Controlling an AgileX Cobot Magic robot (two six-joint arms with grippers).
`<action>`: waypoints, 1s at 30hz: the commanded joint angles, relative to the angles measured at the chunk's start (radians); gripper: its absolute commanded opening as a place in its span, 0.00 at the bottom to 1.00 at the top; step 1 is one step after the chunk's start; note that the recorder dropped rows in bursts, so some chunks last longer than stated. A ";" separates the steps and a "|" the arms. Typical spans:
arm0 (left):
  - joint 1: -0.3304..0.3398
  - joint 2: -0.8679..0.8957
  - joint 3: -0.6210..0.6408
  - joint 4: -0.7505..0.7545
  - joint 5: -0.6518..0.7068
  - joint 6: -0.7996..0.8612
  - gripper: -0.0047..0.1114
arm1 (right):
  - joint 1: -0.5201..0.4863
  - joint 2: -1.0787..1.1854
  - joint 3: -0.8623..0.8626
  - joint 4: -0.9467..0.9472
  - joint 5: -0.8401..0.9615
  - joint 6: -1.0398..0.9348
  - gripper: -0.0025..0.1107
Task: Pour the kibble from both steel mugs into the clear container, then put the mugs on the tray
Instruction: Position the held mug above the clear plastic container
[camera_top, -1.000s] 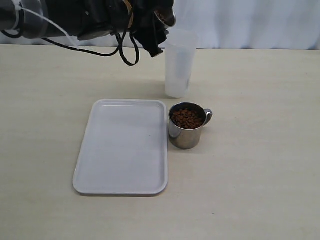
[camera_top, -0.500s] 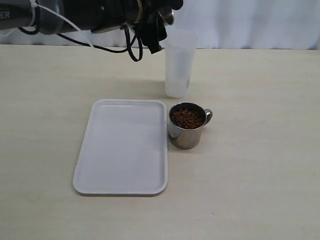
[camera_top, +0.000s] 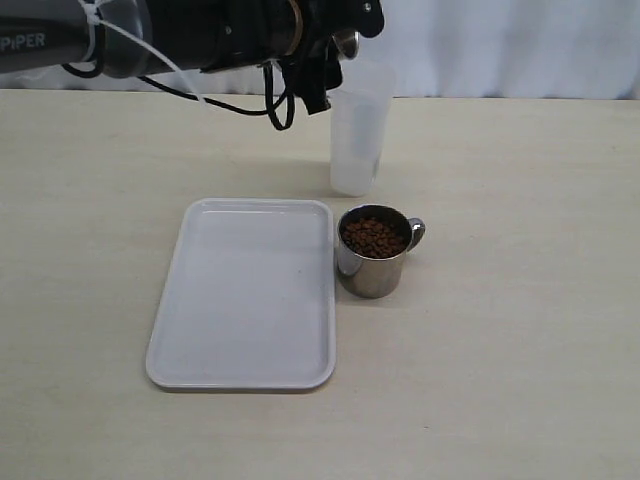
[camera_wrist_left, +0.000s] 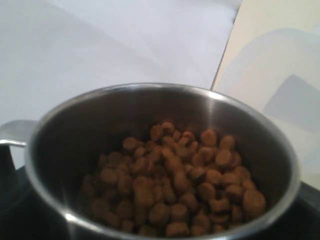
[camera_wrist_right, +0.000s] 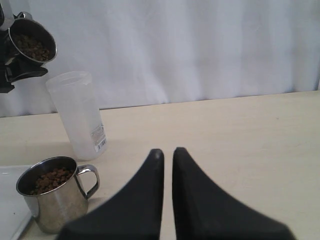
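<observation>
My left gripper (camera_top: 322, 48) is shut on a steel mug (camera_top: 346, 41), held high in the air just left of the clear container's (camera_top: 358, 130) rim. The left wrist view looks into that mug (camera_wrist_left: 150, 100): it is tipped a little, and kibble (camera_wrist_left: 175, 185) fills its bottom. The container (camera_wrist_left: 280, 75) lies just beyond the mug's lip. A second steel mug (camera_top: 372, 252) full of kibble (camera_top: 374, 237) stands upright on the table, against the right edge of the white tray (camera_top: 245, 295). My right gripper (camera_wrist_right: 168, 151) is shut on nothing, hovering short of that mug (camera_wrist_right: 52, 200); the exterior view does not show it.
A white curtain hangs behind the beige table. The left arm and its cables (camera_top: 270, 95) stretch across the back left. The tray holds nothing. The container (camera_wrist_right: 77, 112) bears a small label on its side.
The left arm has carried its mug to the right, closer to the container's rim. The second mug, the tray and the container have not moved.
</observation>
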 joint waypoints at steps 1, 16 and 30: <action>-0.003 0.013 -0.021 0.019 0.021 -0.002 0.04 | 0.003 -0.003 0.004 0.002 0.002 0.001 0.07; -0.020 0.019 -0.021 0.093 0.064 -0.002 0.04 | 0.003 -0.003 0.004 0.002 0.002 0.001 0.07; -0.023 0.019 -0.070 0.093 0.092 0.000 0.04 | 0.003 -0.003 0.004 0.002 0.002 0.001 0.07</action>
